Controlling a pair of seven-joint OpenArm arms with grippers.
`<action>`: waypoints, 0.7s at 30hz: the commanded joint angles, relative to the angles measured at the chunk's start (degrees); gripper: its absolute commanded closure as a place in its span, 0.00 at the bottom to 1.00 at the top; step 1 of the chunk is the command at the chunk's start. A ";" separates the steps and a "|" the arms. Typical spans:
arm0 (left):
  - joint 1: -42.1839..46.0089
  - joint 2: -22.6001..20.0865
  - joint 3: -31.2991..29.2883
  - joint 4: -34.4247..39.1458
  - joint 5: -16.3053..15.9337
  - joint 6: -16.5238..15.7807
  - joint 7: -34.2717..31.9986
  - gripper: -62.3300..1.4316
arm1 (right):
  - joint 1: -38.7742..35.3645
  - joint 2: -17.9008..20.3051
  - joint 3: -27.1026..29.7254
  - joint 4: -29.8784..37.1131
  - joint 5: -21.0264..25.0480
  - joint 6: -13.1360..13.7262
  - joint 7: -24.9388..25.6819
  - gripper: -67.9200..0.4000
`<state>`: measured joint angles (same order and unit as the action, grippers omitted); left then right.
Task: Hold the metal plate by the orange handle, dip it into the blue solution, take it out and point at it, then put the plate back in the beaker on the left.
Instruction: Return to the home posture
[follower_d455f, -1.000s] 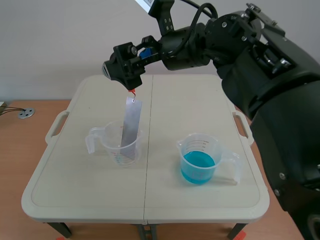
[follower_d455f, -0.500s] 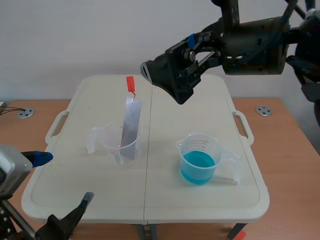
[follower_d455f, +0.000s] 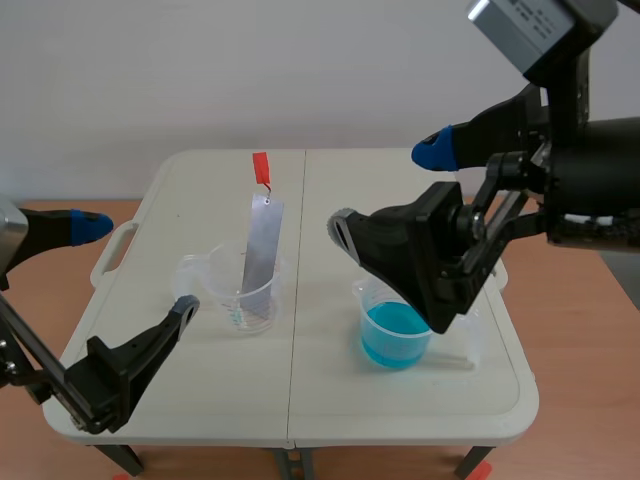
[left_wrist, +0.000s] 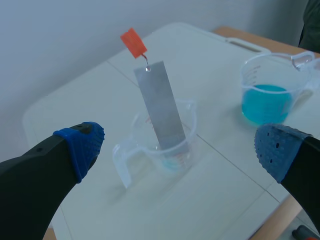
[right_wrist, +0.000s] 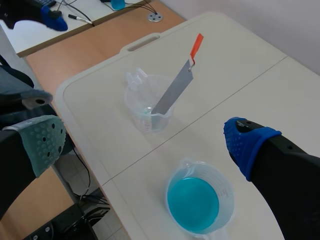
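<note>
The metal plate (follower_d455f: 262, 250) leans in the clear beaker (follower_d455f: 240, 298) on the table's left half, its orange handle (follower_d455f: 261, 167) sticking up free. The blue-solution beaker (follower_d455f: 398, 325) stands to the right. My right gripper (follower_d455f: 390, 190) hangs open above that beaker, holding nothing. My left gripper (follower_d455f: 135, 270) is open at the table's left front edge. In the left wrist view the plate (left_wrist: 162, 112), handle (left_wrist: 133, 42) and beaker (left_wrist: 150, 155) lie ahead of the open gripper (left_wrist: 180, 145). The right wrist view shows the plate (right_wrist: 172, 92) and blue solution (right_wrist: 194, 204) below its open gripper (right_wrist: 145, 141).
The cream folding table (follower_d455f: 400, 180) has moulded handles at both sides and a centre seam. A wooden surface (follower_d455f: 590, 300) surrounds it. The left arm's blue fingertip (right_wrist: 52, 19) shows beyond the table in the right wrist view.
My right gripper moved away from the orange handle, swung right and rose slightly over the blue beaker. The left arm rose into view at the front left. The plate stayed in its beaker.
</note>
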<state>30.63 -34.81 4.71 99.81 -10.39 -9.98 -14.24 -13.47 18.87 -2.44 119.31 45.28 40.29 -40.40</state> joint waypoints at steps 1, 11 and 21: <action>0.35 -0.96 -0.61 2.29 -1.95 0.59 -0.96 0.00 | -1.09 0.02 0.79 1.92 0.57 0.09 1.88 0.02; 4.55 -3.65 -0.76 8.98 -3.98 4.50 -1.33 0.00 | -11.87 0.04 5.88 6.38 -3.21 0.50 7.91 0.02; 5.68 -3.65 -0.76 9.29 -3.96 4.50 -1.38 0.00 | -17.46 2.12 9.53 5.73 -7.63 2.43 15.58 0.02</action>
<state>36.49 -39.05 4.43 108.33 -14.13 -5.61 -14.85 -31.35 20.23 5.96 125.29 37.36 42.46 -25.74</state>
